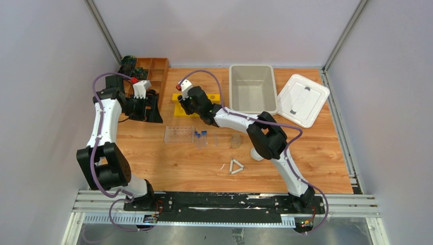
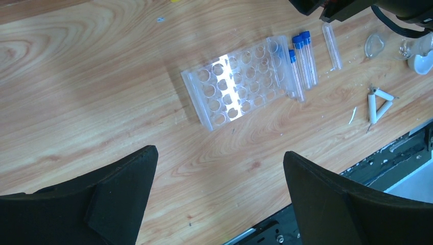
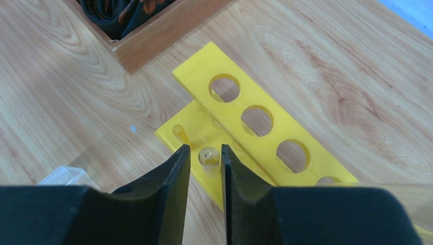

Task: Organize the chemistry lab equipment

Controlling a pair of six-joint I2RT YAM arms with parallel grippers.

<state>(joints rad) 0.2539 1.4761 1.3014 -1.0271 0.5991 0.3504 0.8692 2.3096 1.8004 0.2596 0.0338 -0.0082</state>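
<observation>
Black left gripper [image 2: 219,158] fingers wide apart, holding nothing. I see clear rack [image 2: 235,81] flat on table ahead, between them; blue-capped tubes [image 2: 301,58] lying just beside it. Right gripper [image 3: 205,150] fingers nearly together over yellow rack [image 3: 265,122], clear glass tube between them; cannot tell if clamped.

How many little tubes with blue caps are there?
4. The small clear tubes with blue caps lie side by side on the wooden table beside the clear plastic tube rack: one nearest it, two in the middle, one outermost. One is partly hidden by the rack's edge.
</observation>
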